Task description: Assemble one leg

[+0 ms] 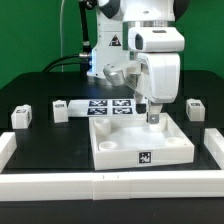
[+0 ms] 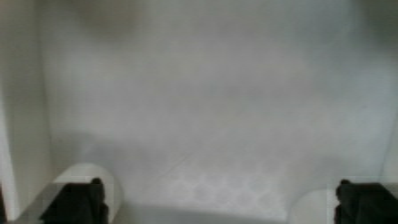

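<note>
The large white square panel (image 1: 138, 143) lies at the table's middle with a tag on its front wall. My gripper (image 1: 153, 117) reaches down into its far corner on the exterior view's right. In the wrist view the gripper (image 2: 222, 205) is open, its dark fingertips (image 2: 80, 202) far apart, with only the blurred white panel surface (image 2: 214, 100) between them. Three small white legs stand on the black table: two on the exterior view's left (image 1: 22, 116) (image 1: 60, 110) and one on the right (image 1: 193, 108). None is held.
The marker board (image 1: 108, 106) lies behind the panel. A low white border (image 1: 110, 184) runs along the table's front and sides. The arm's base and cables stand at the back against a green backdrop.
</note>
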You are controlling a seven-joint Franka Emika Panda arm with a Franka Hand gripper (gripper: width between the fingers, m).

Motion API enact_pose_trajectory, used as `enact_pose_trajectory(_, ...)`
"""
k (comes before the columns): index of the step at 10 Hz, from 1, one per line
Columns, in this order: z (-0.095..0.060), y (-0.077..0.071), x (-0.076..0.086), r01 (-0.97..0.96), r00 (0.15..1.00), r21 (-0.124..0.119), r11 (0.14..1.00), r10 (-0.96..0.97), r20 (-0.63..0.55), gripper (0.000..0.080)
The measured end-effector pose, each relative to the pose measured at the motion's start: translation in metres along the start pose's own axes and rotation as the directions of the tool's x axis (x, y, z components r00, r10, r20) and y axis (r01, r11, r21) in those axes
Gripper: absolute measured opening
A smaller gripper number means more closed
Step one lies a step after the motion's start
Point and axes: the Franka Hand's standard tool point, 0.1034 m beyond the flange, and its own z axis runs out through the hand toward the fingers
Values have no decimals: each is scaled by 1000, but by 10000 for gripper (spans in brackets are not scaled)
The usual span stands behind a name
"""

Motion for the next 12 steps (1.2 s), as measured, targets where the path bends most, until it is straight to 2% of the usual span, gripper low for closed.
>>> enact_pose_trajectory(1,2,-10,2,4,1000,1,1000,-4,-6,650)
enact_pose_trajectory(2,3,-24,0,-3,1000,13,1000,3,-9,650)
enact_pose_trajectory(5,9,-53,-4,-23,1000,48,999,24,-17,650)
enact_pose_trajectory(7,27,-69,-4,-34,999,91,995,36,-27,650)
enact_pose_trajectory(9,32,-73,-3,-34,999,103,994,38,-30,650)
enact_pose_trajectory(12,32,-71,-2,-43,998,101,994,46,-30,640)
